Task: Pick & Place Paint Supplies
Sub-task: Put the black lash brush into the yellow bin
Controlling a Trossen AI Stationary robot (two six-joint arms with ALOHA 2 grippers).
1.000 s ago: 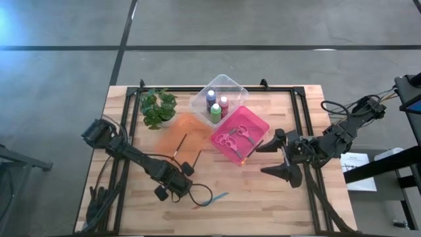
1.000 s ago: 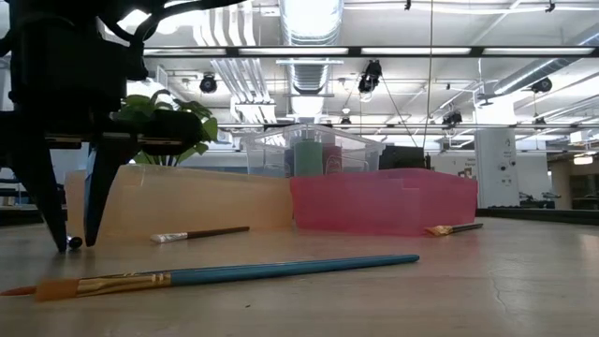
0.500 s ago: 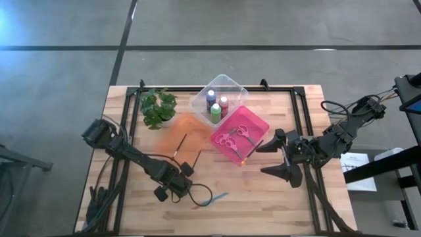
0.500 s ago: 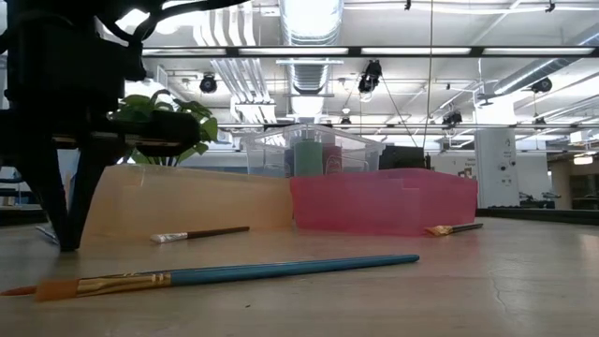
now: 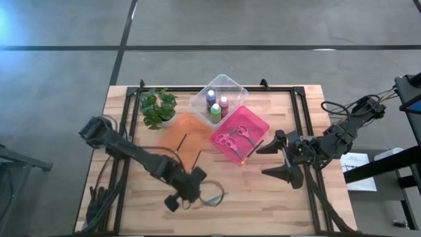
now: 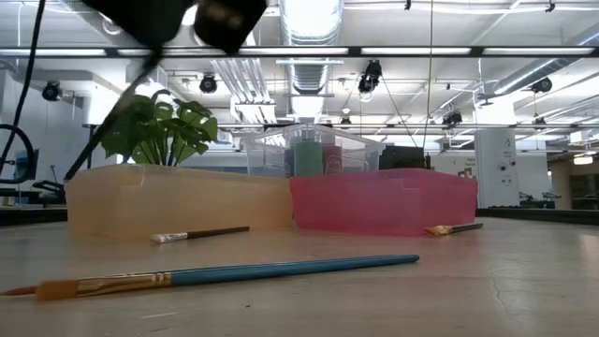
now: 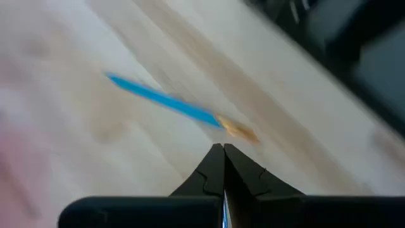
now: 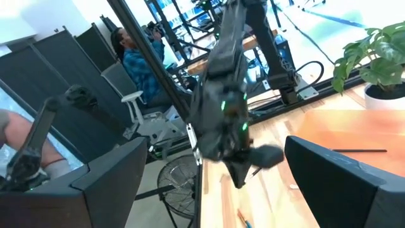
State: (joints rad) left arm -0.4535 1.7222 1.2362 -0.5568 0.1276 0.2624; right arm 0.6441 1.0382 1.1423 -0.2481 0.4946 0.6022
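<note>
A blue-handled paintbrush [image 5: 216, 197] with an orange bristle end lies flat on the wood table near its near edge; it also shows in the low view [image 6: 243, 272] and in the left wrist view [image 7: 163, 101]. My left gripper [image 5: 195, 192] hovers over its bristle end [image 7: 234, 130], fingers shut [image 7: 223, 155] on a thin, dark stick. My right gripper [image 5: 279, 158] waits open above the table's right part, and its two fingers [image 8: 342, 171] stand wide apart. Green, red and blue-purple bottles [image 5: 216, 112] stand in a clear tray [image 5: 230, 84]. Pink-handled scissors [image 5: 231, 138] lie in a pink tray [image 5: 260, 125].
An orange tray [image 5: 187, 125] lies left of the pink tray, and a leafy plant [image 5: 158, 107] stands at the far left. Thin brushes lie on the table before the orange tray [image 6: 201, 233] and beside the pink tray [image 6: 454, 227]. People sit beyond the table [image 8: 136, 57].
My left gripper has shut its fingers, risen off the table to the top of the low view, and swung toward the table's right edge, over the blue paintbrush's bristle end. The paintbrush has stayed where it was.
</note>
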